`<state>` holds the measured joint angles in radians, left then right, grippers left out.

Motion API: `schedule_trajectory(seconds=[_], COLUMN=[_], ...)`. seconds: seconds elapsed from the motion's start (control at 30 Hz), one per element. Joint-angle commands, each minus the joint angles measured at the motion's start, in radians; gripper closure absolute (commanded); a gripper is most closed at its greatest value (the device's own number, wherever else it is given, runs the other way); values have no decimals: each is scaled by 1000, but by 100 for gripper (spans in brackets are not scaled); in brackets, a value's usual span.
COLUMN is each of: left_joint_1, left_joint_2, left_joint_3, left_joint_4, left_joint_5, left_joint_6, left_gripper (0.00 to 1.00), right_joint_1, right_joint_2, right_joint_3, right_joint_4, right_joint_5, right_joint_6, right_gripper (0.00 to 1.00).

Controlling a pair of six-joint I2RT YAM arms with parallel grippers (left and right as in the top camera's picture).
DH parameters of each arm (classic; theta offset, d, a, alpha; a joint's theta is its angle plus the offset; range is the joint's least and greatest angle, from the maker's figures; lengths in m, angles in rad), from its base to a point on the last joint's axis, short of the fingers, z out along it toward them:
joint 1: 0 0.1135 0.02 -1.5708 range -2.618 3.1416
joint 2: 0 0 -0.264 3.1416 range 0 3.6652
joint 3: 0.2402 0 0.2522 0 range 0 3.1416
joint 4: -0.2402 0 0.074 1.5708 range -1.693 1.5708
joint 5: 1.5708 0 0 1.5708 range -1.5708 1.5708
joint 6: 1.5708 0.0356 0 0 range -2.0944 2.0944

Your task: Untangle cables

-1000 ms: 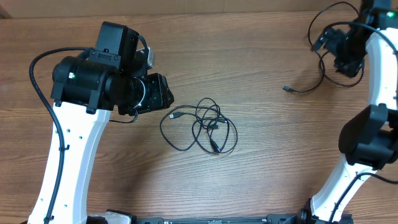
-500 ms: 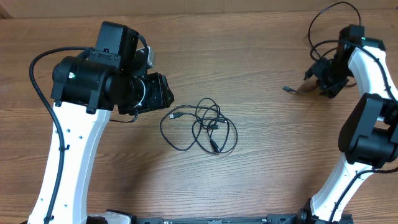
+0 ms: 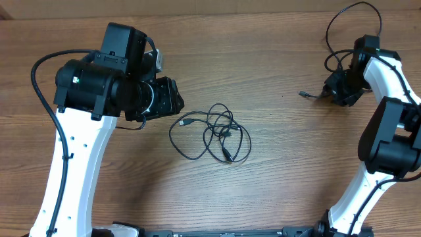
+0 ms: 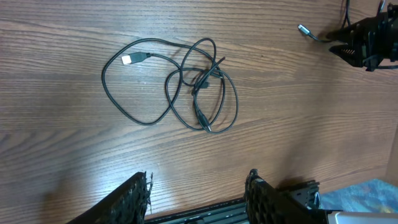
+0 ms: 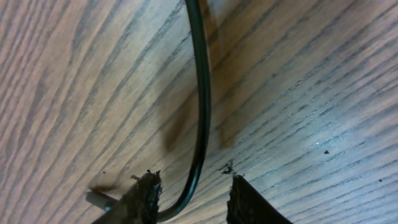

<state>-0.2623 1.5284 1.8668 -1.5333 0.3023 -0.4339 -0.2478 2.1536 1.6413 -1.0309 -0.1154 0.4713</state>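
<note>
Currently your right fingers (image 5: 144, 199) straddle one stray cable (image 5: 202, 93), unclamped, poised to grip; left fingers (image 4: 134, 196) gape empty, tangle (image 4: 200, 79) beyond.

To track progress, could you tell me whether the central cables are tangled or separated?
Tangled: the central cables cross one another in overlapping loops around a knot.

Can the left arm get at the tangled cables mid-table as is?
Probably yes. The left gripper is open and empty, and the tangled cables lie on the table right ahead of it in its wrist view, with nothing between them.
</note>
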Motion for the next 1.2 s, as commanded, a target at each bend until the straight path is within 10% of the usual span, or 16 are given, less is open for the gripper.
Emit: schedule_trajectory(seconds=[0.0,0.43,0.67,0.77,0.9,1.17], left_joint_1=[-7,-7,-8,-7,-7,-8], left_joint_2=[5,5,5,5,5,10], left_joint_3=[-1,-1,-1,-1,-1,-1], left_joint_4=[2,1,1,1,6,5], left_joint_5=[0,0,-18,-22,-22,-21], left_joint_6=[19,19,19,19,19,18], left_gripper=[47,47,46,46,46,47], right_joint_1=[5,-31,-173,-212,-230,-161], right_joint_2=[2,1,1,1,1,2], right_joint_3=[-13,3,342,539,731,702], right_joint_4=[8,-16,-214,-280,-327,-382], right_joint_5=[22,364,448,362,83,-98], right_joint_6=[5,-5,1,0,-35,-136], right_gripper=[65,88,86,48,30,27])
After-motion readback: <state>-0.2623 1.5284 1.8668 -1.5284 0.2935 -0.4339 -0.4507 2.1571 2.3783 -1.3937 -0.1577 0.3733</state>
